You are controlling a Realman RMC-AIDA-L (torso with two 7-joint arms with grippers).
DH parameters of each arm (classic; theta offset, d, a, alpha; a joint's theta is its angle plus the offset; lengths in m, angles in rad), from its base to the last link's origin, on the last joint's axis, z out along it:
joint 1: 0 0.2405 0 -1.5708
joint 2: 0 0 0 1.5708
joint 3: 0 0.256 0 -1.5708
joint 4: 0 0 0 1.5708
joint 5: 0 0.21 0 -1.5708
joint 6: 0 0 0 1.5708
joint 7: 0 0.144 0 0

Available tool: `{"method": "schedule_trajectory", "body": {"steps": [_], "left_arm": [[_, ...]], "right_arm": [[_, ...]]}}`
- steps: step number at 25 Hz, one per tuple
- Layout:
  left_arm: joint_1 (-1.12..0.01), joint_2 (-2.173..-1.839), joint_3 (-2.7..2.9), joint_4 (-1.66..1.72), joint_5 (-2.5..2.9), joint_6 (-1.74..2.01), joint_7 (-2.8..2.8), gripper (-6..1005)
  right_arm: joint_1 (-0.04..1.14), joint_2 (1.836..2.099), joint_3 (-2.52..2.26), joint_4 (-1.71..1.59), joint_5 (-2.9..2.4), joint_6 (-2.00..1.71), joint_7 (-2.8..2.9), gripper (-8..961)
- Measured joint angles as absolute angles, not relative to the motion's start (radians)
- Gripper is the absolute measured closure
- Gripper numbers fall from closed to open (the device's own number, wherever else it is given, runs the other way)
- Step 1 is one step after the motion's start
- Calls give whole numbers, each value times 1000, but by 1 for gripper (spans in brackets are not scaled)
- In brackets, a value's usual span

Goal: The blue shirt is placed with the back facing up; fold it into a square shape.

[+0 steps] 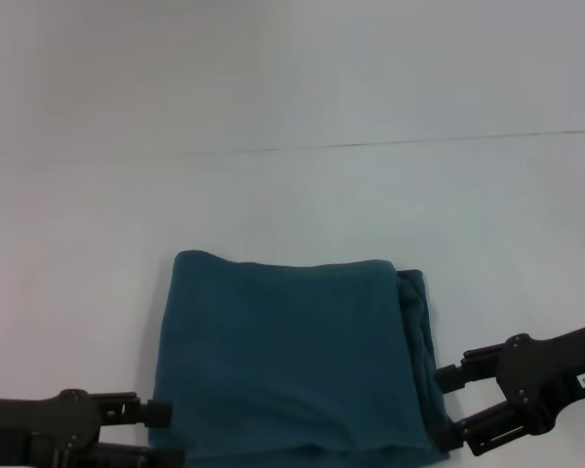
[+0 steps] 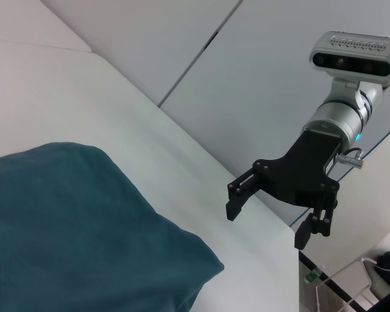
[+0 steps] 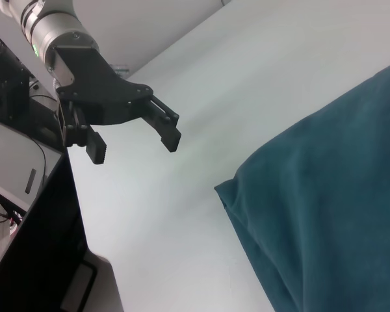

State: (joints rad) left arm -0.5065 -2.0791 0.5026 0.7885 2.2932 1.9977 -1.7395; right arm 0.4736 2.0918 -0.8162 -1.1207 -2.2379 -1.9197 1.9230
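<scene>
Blue shirt [image 1: 292, 361] folded square on table [image 1: 292, 185], left hand [image 1: 161, 429], right hand [image 1: 448, 402] open beside its edges.

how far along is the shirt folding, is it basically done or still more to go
Basically done, judging by the head view: the blue shirt lies as a compact, roughly square bundle on the white table, no sleeves sticking out. Nothing is in hand: the left gripper and right gripper are open, flanking the bundle. What's left, at most, is tidying the layered edge on the right-gripper side.
</scene>
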Motion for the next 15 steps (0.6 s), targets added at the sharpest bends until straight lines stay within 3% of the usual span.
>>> {"method": "schedule_trajectory", "body": {"steps": [15], "left_arm": [[-498,-2084,501,788,2293,1994,-1734,123]], "right_arm": [[478,2092,-816,-1108,-2237,-1919,1914,22]]}}
